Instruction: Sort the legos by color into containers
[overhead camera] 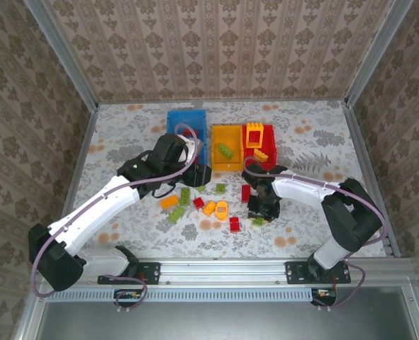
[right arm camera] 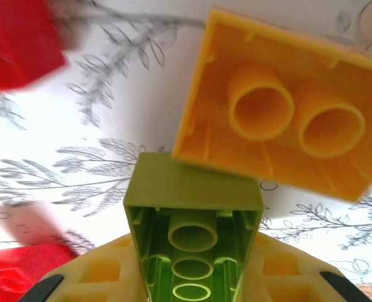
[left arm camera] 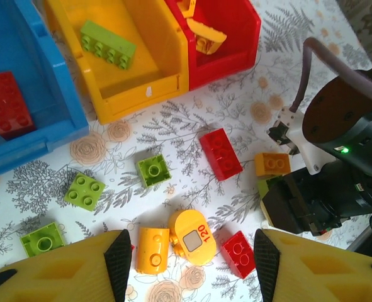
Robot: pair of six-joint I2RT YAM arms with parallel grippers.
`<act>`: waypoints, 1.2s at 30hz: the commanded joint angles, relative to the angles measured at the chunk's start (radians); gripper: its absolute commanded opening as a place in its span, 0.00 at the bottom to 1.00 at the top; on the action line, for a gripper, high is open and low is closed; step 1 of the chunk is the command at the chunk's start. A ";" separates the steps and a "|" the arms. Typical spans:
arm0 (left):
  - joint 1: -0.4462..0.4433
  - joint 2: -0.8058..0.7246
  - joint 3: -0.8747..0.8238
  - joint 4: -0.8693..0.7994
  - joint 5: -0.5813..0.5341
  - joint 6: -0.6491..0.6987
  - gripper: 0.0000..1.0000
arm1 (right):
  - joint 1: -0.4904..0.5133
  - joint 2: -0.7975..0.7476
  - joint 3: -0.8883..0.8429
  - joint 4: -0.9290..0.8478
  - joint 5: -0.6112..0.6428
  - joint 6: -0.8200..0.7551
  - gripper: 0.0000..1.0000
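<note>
My left gripper (left arm camera: 192, 261) hangs open above the table, in front of the bins (overhead camera: 198, 175). Below its jaws lie a yellow cylinder lego (left arm camera: 153, 250), a rounded yellow piece marked 120 (left arm camera: 192, 237) and a small red lego (left arm camera: 238, 253). My right gripper (overhead camera: 262, 206) is low at the table, shut on a green lego (right arm camera: 195, 220) that fills the gap between its fingers. An upturned orange lego (right arm camera: 286, 116) touches that green one's far end. The blue bin (overhead camera: 174, 117) holds a red lego (left arm camera: 8, 104), the yellow bin (overhead camera: 227, 164) a green one (left arm camera: 107, 44), the red bin (overhead camera: 266, 161) yellow pieces (left arm camera: 204, 34).
Loose legos lie scattered between the arms: green ones (left arm camera: 152, 170) (left arm camera: 84, 190) (left arm camera: 42, 240), a red one (left arm camera: 221, 153) and an orange one (left arm camera: 272, 164) beside the right gripper's black body (left arm camera: 311, 201). Walls enclose the table on three sides.
</note>
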 commanded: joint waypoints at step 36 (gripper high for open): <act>0.033 0.002 -0.087 -0.137 -0.127 -0.194 0.59 | -0.076 0.274 0.750 0.041 0.145 -0.301 0.59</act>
